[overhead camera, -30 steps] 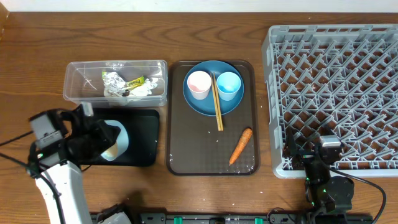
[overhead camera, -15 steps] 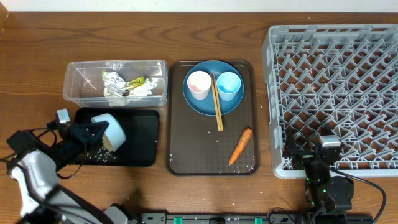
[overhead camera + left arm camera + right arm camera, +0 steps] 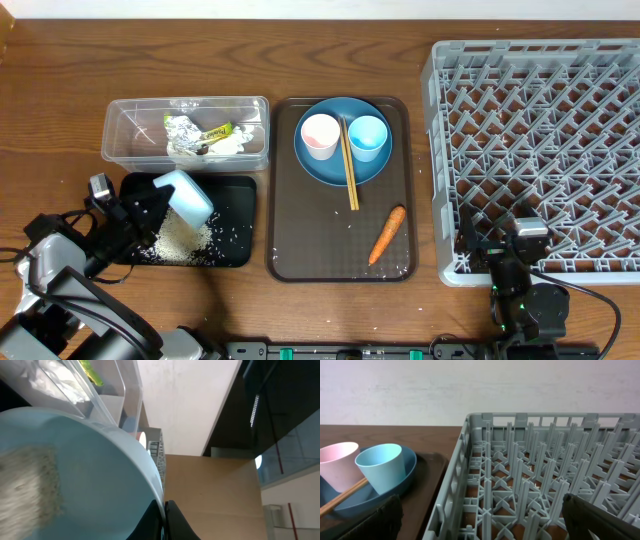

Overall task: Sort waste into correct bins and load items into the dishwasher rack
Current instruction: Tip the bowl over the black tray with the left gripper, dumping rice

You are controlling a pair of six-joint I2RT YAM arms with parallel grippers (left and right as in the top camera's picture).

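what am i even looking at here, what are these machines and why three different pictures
These are two robot arms at a wooden table, each ending in two-finger jaws. The overhead picture looks straight down from above; the other two come from small cameras on each wrist. The left arm has its jaws shut on a small bowl, tipped over the black tray, where white rice lies spilled. Its wrist picture shows that bowl's inside up close. The right arm rests by the grey rack, jaws open and empty. A clear tub holds a foil wrapper and tissue. The brown tray carries a blue plate with a pink cup, a light blue cup and chopsticks, plus a carrot.
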